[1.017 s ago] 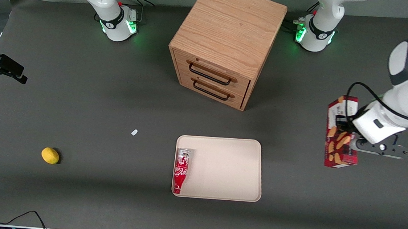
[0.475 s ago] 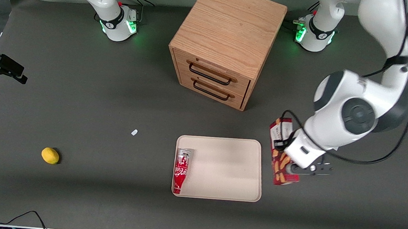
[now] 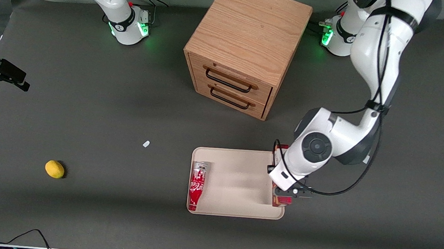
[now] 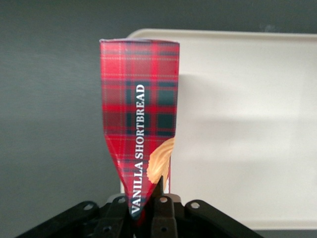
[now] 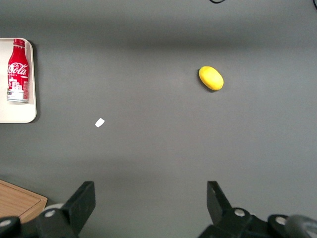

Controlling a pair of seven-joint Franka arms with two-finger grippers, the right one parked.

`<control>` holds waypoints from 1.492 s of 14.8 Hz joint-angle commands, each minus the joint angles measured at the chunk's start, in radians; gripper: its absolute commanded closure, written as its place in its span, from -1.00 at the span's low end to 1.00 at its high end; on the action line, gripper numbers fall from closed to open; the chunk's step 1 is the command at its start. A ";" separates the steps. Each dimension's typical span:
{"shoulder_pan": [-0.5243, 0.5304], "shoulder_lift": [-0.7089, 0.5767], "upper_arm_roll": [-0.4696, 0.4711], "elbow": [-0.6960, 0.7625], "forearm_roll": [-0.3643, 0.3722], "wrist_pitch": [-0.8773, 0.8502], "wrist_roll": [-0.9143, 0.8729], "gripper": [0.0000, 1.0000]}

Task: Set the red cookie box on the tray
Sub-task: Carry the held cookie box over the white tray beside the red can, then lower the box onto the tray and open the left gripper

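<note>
The red cookie box [image 4: 141,114], dark-red plaid with a tan cookie picture and the words "Vanilla Shortbread", is clamped between the fingers of my left gripper [image 4: 146,208]. In the front view the gripper [image 3: 284,192] is over the edge of the beige tray [image 3: 238,173] that lies toward the working arm's end. The arm's wrist hides most of the box there; only its ends [image 3: 281,201] show. In the wrist view the box lies along the tray's rim [image 4: 247,124], partly over the tray and partly over the table. I cannot tell whether it touches the tray.
A red Coca-Cola bottle-shaped can [image 3: 197,186] lies in the tray along its edge toward the parked arm's end. A wooden two-drawer cabinet [image 3: 243,51] stands farther from the camera than the tray. A yellow lemon [image 3: 55,169] and a small white scrap [image 3: 146,144] lie toward the parked arm's end.
My left gripper has carried the box from the working arm's end of the table toward the tray and lower; it now sits over the tray's edge.
</note>
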 commanded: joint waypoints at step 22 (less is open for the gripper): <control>0.003 -0.056 0.048 -0.042 0.067 0.102 -0.009 -1.00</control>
